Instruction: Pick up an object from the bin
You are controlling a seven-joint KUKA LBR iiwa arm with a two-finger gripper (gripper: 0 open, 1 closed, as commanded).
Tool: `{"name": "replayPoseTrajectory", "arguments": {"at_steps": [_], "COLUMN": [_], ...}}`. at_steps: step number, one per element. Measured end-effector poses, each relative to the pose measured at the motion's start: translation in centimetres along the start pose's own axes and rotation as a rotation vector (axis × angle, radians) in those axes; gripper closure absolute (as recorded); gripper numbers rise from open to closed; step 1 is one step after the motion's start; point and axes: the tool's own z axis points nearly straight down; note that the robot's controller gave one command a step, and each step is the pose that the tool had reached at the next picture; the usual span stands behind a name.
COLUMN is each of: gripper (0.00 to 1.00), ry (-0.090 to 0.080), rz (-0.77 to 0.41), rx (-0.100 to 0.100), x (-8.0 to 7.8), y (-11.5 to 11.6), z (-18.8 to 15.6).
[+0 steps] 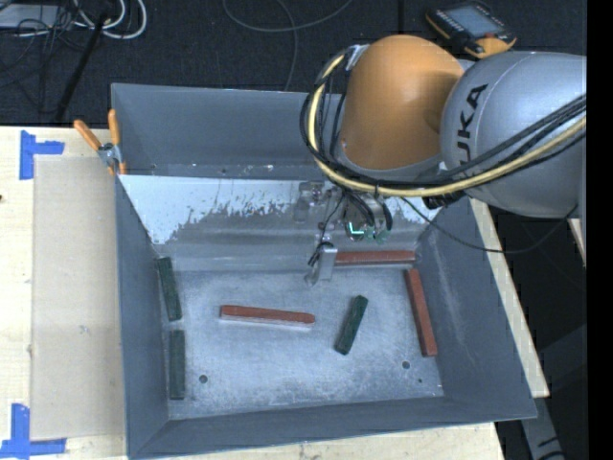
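- Nearest the front wall of the grey bin (306, 405), a dark green stick (177, 363) lies along the left side, on the floor and untouched.
- Just beyond it, against the same left wall, a second green stick (169, 288) lies end to end with the first, with a small gap between them.
- Mid-floor lie a red-brown stick (266, 315), almost level across the view, and to its right a tilted green stick (351, 324). They are apart from each other and from the hand.
- Along the right side lies a long red-brown stick (420, 311), running front to back.
- Farthest back, at the foot of the rear wall, the back red-brown stick (375, 256) lies crosswise. The hand (321, 263) is low, at this stick's left end or just beside it, so I judge this stick the likeliest one to be picked.
- Whether the hand is released or clenched I cannot tell, nor whether it touches the stick.
- Task progress, as I judge it: nothing is lifted. All six sticks lie on the floor, so the grasp and the lift are both left to do.
- Above and behind, the wrist points steeply down under its orange cover (397, 94), ringed by cables, and the silver arm (522, 132) comes in from the right over the rear corner.
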Motion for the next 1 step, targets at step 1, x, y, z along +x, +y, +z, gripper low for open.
{"name": "replayPoseTrajectory", "arguments": {"at_steps": [1], "gripper": [0.0], "ry": [-0.008], "rz": [0.001], "rx": [0.0], "x": [-0.15], "y": [-0.03], "z": [-0.43]}}
